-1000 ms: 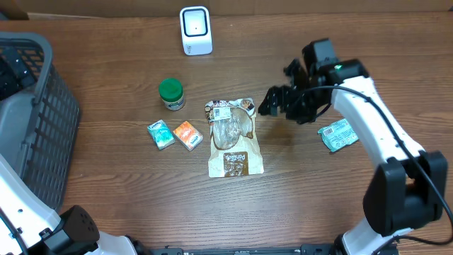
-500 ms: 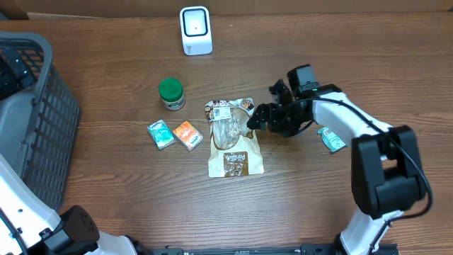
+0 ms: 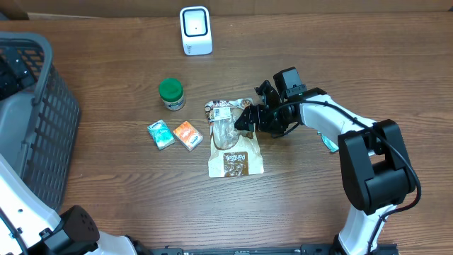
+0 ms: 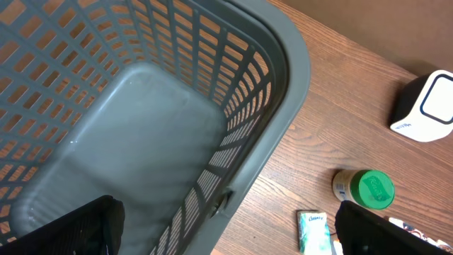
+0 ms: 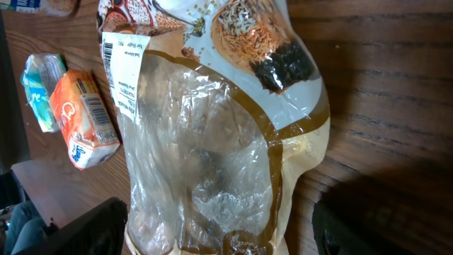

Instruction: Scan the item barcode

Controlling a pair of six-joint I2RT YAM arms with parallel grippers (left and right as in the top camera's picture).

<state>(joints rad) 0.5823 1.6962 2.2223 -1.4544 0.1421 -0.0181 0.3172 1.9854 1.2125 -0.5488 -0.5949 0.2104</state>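
While spread wide, grips nothing at edge of snack pouch [image 3: 230, 149]

Though crowded on the left by an orange packet [image 3: 187, 134] and a teal packet [image 3: 161, 134], lies flat mid-table with bare wood table [image 3: 297, 205] open to the right and toward the near edge. Farther left, a grey lattice basket [image 3: 60, 113] at the table's edge; at the far edge, a white scanner [image 3: 195, 30]. As for the right gripper [image 3: 243, 120]: hangs at the pouch's upper right edge, jaws spread wide, one finger either side of it in the wrist view, clamped on nothing; contact impossible to tell. As for the left gripper [image 4: 226, 205]: gapes fully above the basket, empty. Crinkled clear film framed in tan paper; white barcode label [image 5: 120, 71] on the far left corner, facing up.
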